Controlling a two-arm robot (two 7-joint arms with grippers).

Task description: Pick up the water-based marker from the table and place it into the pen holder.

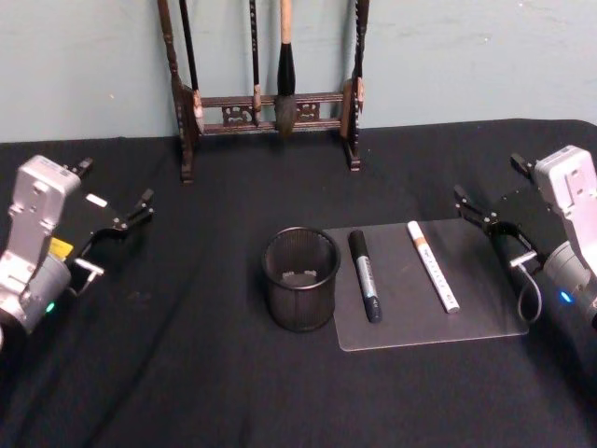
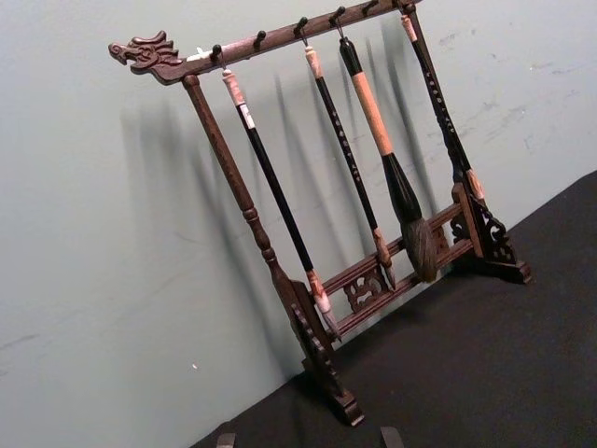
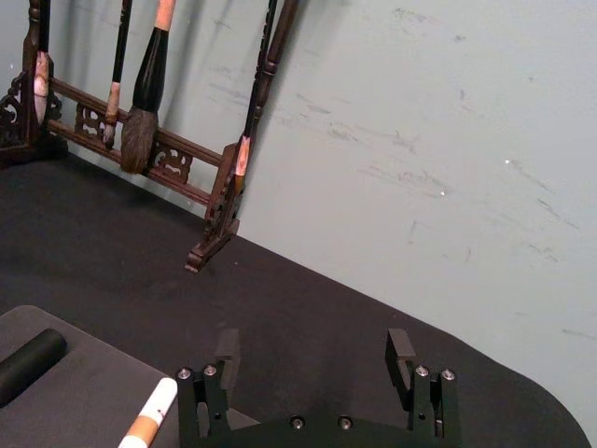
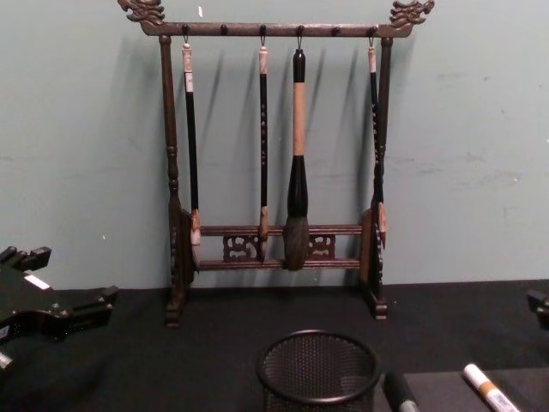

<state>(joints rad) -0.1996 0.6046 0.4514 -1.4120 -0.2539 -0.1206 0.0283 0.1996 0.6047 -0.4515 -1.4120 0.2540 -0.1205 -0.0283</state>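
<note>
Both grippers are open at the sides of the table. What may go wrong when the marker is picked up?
1. A black marker and a white marker lie side by side on the clear mat; the wrong one might be taken.
2. The black marker lies close beside the pen holder, so the right gripper, nearer than the left gripper, may bump the holder while descending.
</note>
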